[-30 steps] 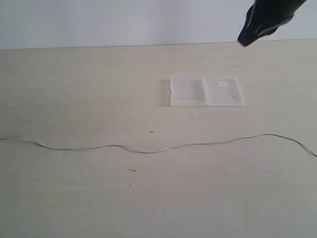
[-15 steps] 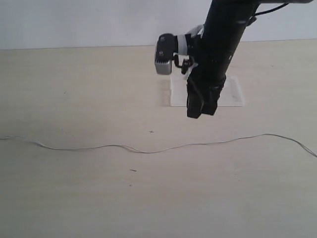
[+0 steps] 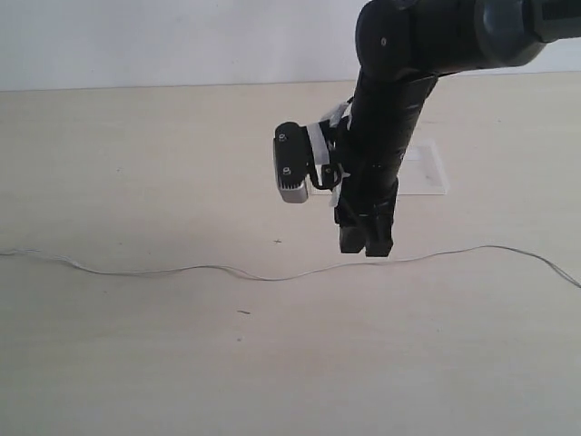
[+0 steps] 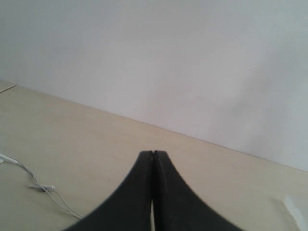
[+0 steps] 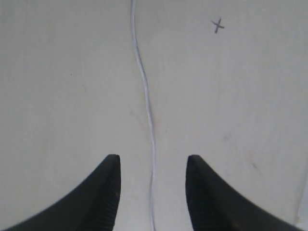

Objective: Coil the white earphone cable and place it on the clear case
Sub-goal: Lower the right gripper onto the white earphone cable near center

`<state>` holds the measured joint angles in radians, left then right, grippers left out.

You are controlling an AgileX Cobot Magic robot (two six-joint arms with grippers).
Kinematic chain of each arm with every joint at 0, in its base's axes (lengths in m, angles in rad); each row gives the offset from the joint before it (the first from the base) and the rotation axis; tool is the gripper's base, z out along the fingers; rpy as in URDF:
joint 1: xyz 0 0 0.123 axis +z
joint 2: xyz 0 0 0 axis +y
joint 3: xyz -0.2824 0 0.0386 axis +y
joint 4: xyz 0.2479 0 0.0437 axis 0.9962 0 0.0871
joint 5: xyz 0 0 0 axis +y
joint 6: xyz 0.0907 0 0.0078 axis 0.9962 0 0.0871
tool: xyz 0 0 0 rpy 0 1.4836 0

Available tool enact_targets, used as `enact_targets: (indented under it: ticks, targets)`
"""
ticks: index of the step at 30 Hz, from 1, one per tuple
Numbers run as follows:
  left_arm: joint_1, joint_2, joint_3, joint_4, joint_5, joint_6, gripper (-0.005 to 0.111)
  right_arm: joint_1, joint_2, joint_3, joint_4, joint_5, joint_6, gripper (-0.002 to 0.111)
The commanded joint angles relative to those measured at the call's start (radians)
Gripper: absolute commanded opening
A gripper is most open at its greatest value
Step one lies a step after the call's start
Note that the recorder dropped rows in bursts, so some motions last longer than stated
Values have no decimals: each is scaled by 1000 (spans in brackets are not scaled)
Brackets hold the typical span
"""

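Observation:
The white earphone cable lies stretched across the table from left edge to right edge in the exterior view. My right gripper hangs pointing down just above it, near the middle. In the right wrist view the gripper is open, and the cable runs straight between its two fingers without touching them. The clear case lies behind the right arm, mostly hidden by it. My left gripper is shut with nothing in it; one stretch of cable lies on the table to its side.
A small dark cross mark and a short dark speck sit on the pale tabletop. The table's far edge meets a plain white wall. The right arm's wrist camera juts out to the left of the arm.
The right arm has come down from the upper right to just over the cable's middle, and its jaws have opened. The cable and case have not moved.

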<state>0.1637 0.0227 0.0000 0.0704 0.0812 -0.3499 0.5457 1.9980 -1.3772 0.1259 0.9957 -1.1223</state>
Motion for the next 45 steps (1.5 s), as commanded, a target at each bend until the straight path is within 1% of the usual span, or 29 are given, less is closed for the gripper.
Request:
enact_targets:
  ticks: [1,7,12,20,26,31,38,45]
  targets:
    - [-6,-4,0,-4,3,2,0,2,33,11,21,-7,-8,43]
    - [-6,-4,0,-4,3,2,0,14,43,10,26,-30,-8,43]
    - [-6,-4,0,-4,3,2,0,81,43,10,22,-37,53,43]
    - [-6,-4,0,-4,3,2,0,141,54,10,36,-90,52,43]
    - [-6,-4,0,-4,3,2,0,146,104,10,28,-123,100,43]
    - [-6,-4,0,-4,3,2,0,146,115,10,8,-165,100,43]
    - [-6,-4,0,-4,3,2,0,146,115,10,8,-149,105,43]
    - [-6,-4,0,-4,3,2,0,158,120,-19,82,-153,168,43]
